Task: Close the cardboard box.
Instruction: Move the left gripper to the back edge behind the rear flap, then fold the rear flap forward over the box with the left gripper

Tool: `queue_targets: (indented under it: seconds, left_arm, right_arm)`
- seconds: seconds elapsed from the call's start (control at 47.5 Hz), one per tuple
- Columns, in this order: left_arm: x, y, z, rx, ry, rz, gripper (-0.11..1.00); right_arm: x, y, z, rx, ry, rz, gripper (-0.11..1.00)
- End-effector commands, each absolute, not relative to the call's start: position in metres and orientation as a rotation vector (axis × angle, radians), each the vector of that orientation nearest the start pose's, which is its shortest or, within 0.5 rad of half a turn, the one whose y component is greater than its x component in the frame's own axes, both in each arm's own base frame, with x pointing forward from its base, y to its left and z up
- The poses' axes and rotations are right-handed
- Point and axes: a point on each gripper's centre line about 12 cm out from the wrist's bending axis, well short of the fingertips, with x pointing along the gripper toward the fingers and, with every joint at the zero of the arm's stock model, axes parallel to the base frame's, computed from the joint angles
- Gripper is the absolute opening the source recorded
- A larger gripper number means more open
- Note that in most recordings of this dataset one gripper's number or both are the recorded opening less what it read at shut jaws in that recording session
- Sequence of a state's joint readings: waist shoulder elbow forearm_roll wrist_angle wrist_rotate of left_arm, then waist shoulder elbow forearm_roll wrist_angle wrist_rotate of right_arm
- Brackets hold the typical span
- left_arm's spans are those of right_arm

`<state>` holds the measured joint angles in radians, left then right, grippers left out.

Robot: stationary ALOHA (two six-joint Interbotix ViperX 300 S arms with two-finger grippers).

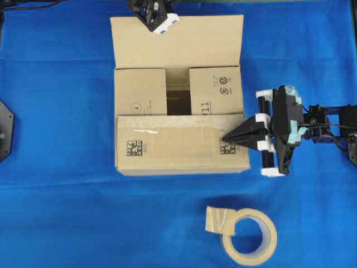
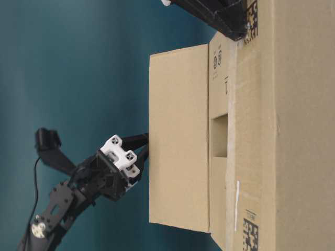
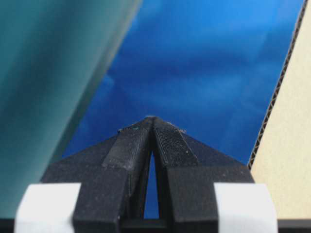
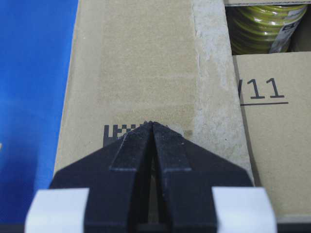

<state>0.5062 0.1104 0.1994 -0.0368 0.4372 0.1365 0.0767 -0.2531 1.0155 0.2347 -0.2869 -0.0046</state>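
Observation:
The cardboard box sits mid-table on blue cloth. Its near flap is folded down, and both side flaps lie inward with a gap between them. The far flap stands open. My right gripper is slightly open with nothing in it, tips resting on the near flap by a data-matrix square. My left gripper is shut and empty behind the far flap, its fingertips near the flap's back. In the left wrist view, the flap's corrugated edge is at the right.
A beige tape roll lies on the cloth near the front right. A yellow-green coil shows inside the box through the gap. A black fixture sits at the left edge.

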Motion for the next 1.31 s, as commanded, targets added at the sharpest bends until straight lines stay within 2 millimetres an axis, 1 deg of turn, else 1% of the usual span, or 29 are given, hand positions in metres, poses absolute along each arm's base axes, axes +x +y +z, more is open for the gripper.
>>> queue_targets:
  seconds: [0.0,0.169,0.379,0.506,0.674,0.779,0.885,1.053,1.138,1.222,1.285]
  left_arm:
    - [0.412,0.227,0.264,-0.099,0.771,0.424,0.0]
    - [0.414,0.227,0.262,-0.118,0.859,0.407,0.0]
    - [0.416,0.223,0.261,-0.121,0.872,0.397,0.0]
    - [0.418,0.217,0.263,-0.117,0.874,0.385,0.0]
    - [0.419,0.204,0.264,-0.116,0.914,0.354,0.0]
    - [0.419,0.195,0.271,-0.113,0.928,0.336,0.0]
    - [0.417,0.187,0.283,-0.105,0.921,0.325,0.0]
    - [0.412,0.169,0.304,-0.089,0.891,0.3,0.0]
    - [0.41,0.156,0.313,-0.074,0.878,0.277,0.0]
    - [0.409,0.143,0.318,-0.064,0.869,0.255,0.0]
    - [0.407,0.133,0.317,-0.056,0.875,0.234,0.0]
  right_arm:
    - [0.306,0.015,0.175,0.184,0.461,-0.045,0.0]
    - [0.306,0.015,0.175,0.182,0.461,-0.045,0.0]
    - [0.306,0.015,0.175,0.182,0.461,-0.045,0.0]
    - [0.306,0.015,0.175,0.182,0.461,-0.045,0.0]
    - [0.307,0.015,0.176,0.182,0.459,-0.044,0.0]
    - [0.307,0.015,0.176,0.182,0.459,-0.044,0.0]
    - [0.307,0.015,0.176,0.182,0.456,-0.045,0.0]
    - [0.308,0.014,0.177,0.182,0.45,-0.045,0.0]
    - [0.307,0.014,0.176,0.182,0.451,-0.045,0.0]
    - [0.307,0.014,0.176,0.182,0.451,-0.045,0.0]
    - [0.307,0.014,0.176,0.182,0.453,-0.045,0.0]
